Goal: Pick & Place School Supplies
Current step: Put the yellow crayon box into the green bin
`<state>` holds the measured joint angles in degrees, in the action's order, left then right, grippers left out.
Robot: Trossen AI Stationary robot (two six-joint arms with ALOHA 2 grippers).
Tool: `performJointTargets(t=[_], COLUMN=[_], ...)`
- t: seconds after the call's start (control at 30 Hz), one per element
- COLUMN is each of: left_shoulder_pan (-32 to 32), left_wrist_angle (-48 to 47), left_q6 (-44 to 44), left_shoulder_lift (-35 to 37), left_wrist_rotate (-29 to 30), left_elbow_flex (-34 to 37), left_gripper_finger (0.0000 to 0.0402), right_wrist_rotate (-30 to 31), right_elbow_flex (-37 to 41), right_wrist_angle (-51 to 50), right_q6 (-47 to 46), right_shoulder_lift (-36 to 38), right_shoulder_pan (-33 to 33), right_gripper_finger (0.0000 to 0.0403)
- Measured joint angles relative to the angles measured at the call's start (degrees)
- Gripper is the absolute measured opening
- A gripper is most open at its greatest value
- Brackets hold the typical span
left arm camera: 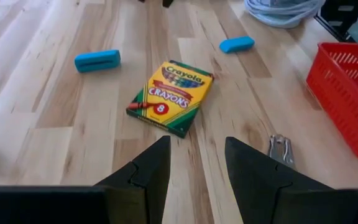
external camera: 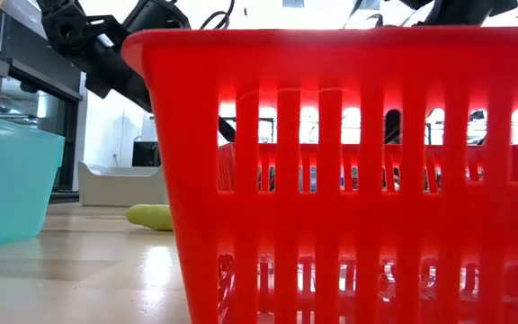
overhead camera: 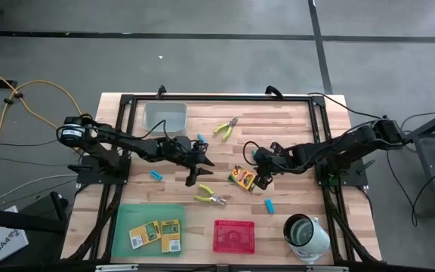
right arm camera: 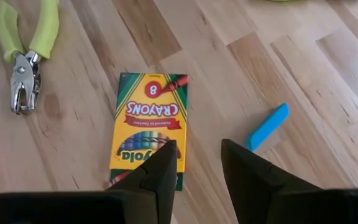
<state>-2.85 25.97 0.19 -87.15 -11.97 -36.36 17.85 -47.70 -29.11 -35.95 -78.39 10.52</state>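
Crayon box (overhead camera: pixel 242 178): flat on the table, just ahead of both grippers
Right gripper (overhead camera: pixel 263 179): parted, empty
Left gripper (overhead camera: pixel 197 168): parted, empty

Three crayon boxes (overhead camera: pixel 242 178), four blue pieces (overhead camera: pixel 156 175), two tools (overhead camera: pixel 211 197)

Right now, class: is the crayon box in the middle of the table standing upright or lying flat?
Flat: the crayon box lies label-up on the table.
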Motion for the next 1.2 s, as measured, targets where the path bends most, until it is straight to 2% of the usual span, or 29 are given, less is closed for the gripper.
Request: performJointTargets(t=[1.2], left_shoulder_pan=[-0.42], left_wrist_angle=[-0.41], left_q6=[-1.7], left_shoulder_lift=[0.0], left_wrist_rotate=[0.0], left_elbow_flex=[0.0], left_gripper_finger=[0.0148], right_wrist_rotate=[0.41], right_elbow_flex=[0.0], right_wrist_angle=[0.25], right_q6=[-1.33], right_shoulder_lift=[0.02], right_shoulder_pan=[-0.01], right_gripper_finger=[0.0118])
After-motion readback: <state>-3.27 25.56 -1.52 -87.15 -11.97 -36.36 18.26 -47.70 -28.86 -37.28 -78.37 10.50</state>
